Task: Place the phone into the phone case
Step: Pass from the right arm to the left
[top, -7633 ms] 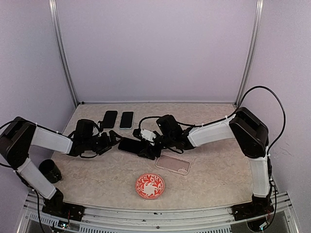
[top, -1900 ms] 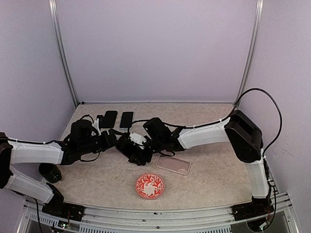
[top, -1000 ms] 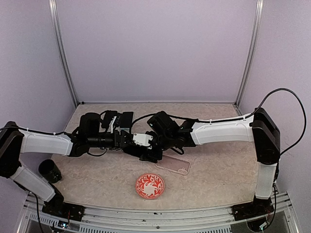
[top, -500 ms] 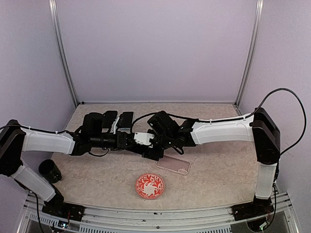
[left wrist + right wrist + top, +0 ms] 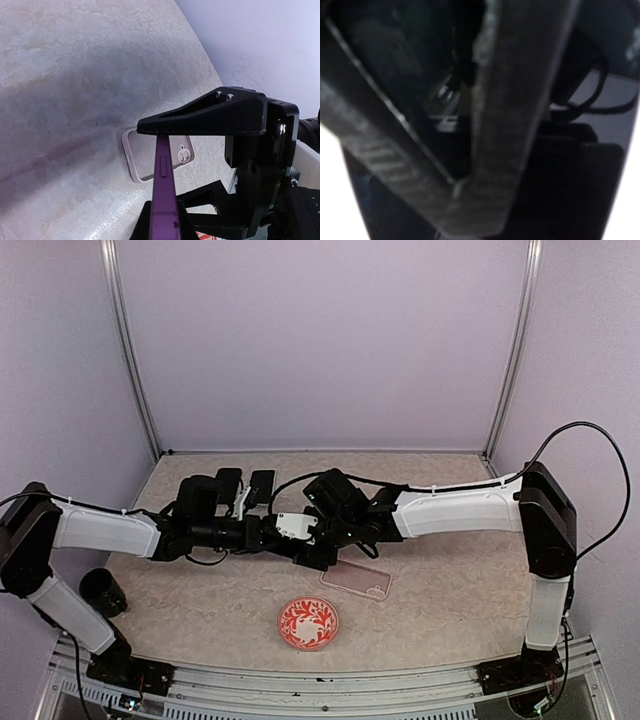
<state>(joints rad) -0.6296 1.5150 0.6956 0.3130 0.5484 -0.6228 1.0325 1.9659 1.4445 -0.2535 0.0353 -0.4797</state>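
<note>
— Where's our phone [image 5: 165, 190]?
— Centre frame, edge-on above the phone case [image 5: 150, 161]; our left gripper [image 5: 272, 532] pinches its faces; our right gripper [image 5: 172, 165] clamps across its width — two grips, so we can aim it.

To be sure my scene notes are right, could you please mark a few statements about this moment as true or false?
1. The left gripper is closed on the phone. True.
2. The phone case already holds the phone. False: it lies empty on the table.
3. The red patterned plate sits nearer the arm bases than the phone case. True.
4. The black cup stands beside the right arm. False: it stands at the left edge, near the left arm's base.
</note>
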